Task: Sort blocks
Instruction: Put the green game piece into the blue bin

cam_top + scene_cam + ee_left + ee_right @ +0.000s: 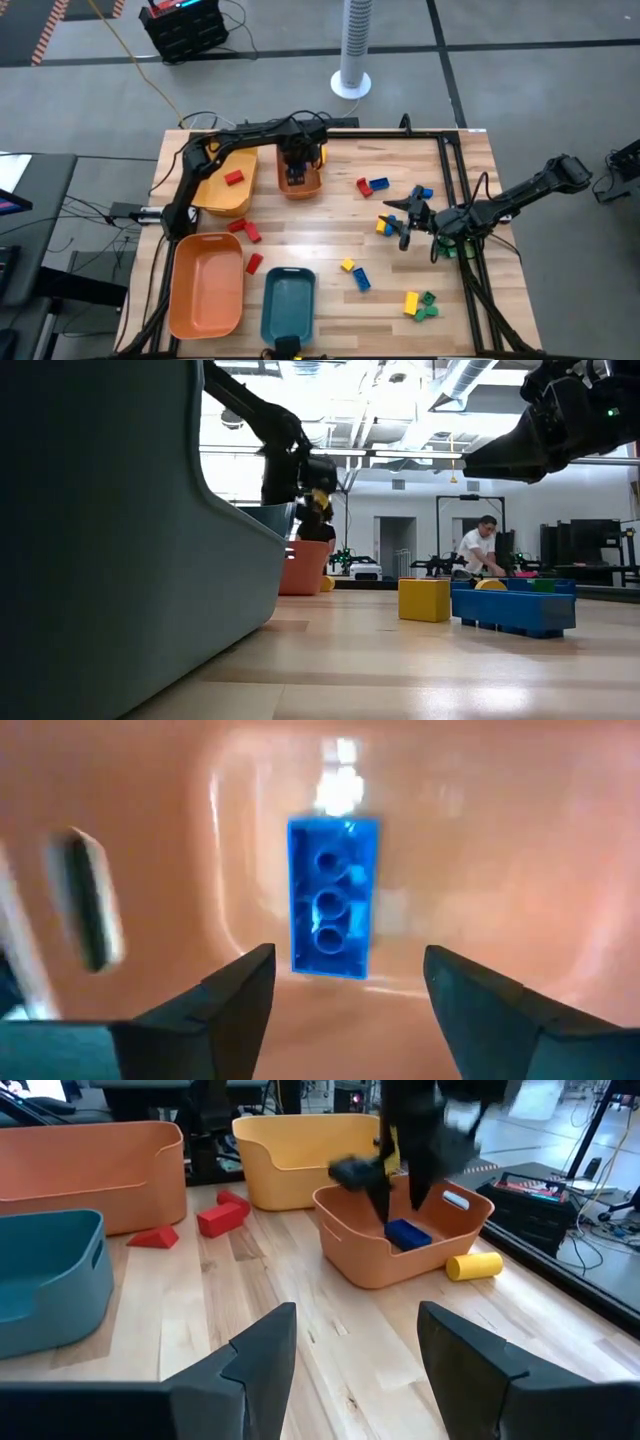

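Observation:
My left gripper (296,163) hangs open over the small orange tray (312,186) at the far side of the table. In the left wrist view its fingers (243,992) stand apart above a blue block (333,895) that lies flat on the tray floor, untouched. My right gripper (398,224) is open and hovers right of the table's middle, beside a yellow and blue pair of blocks (384,226). Other blocks lie loose on the table: red and blue (373,186), blue (423,192), yellow (347,265), blue (361,279), yellow and green (418,304).
A yellow tray (222,192) holds a red block (234,178). A large orange tray (205,288) and a teal tray (288,305) sit at the near left. Red blocks (245,229) lie between the trays, and a yellow cylinder (473,1265) lies beside the small orange tray. A person (478,547) is in the room behind.

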